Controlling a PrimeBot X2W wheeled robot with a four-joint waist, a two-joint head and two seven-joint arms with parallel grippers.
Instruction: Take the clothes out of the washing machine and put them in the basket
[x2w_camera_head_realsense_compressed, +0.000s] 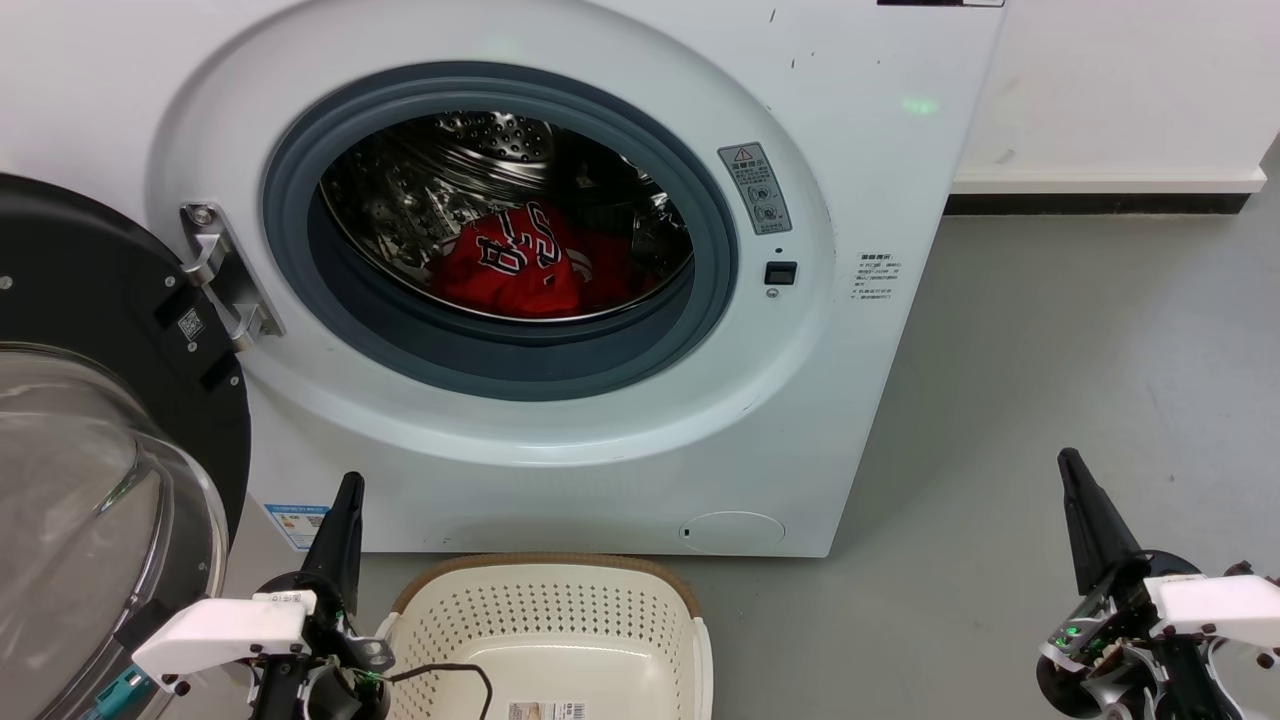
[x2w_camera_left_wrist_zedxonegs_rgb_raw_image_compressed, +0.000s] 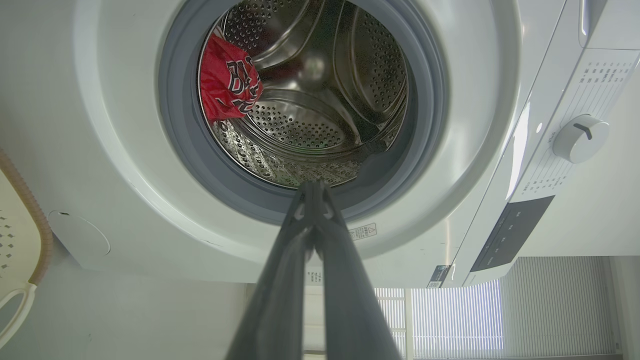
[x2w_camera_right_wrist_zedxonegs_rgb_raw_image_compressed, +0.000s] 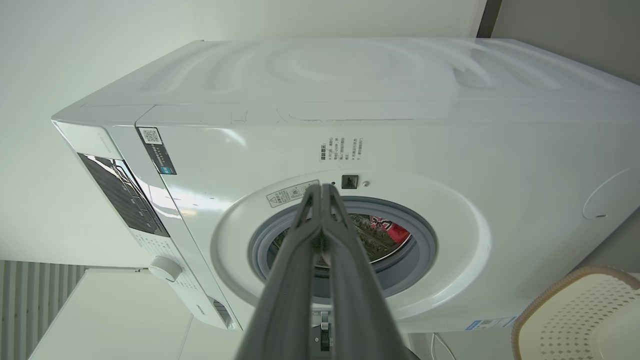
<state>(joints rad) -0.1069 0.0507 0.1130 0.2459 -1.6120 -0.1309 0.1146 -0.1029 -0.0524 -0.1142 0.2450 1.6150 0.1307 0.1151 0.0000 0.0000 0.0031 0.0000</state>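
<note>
clothes (x2w_camera_head_realsense_compressed: 520, 265) in drum (x2w_camera_head_realsense_compressed: 480, 140) of washing machine (x2w_camera_head_realsense_compressed: 600, 440), ahead of left gripper (x2w_camera_head_realsense_compressed: 350, 485), ahead-left of right gripper (x2w_camera_head_realsense_compressed: 1068, 462). basket (x2w_camera_head_realsense_compressed: 545, 562) on floor (x2w_camera_head_realsense_compressed: 1000, 400) before machine, just right of left gripper, well left of right gripper. door (x2w_camera_head_realsense_compressed: 100, 300) left of left gripper.

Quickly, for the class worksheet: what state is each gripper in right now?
Left gripper: closed, holding nothing.
Right gripper: closed, holding nothing.

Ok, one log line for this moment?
door open | clothes in drum | basket: no clothes | left fingers shut, free | right fingers shut, free
</note>
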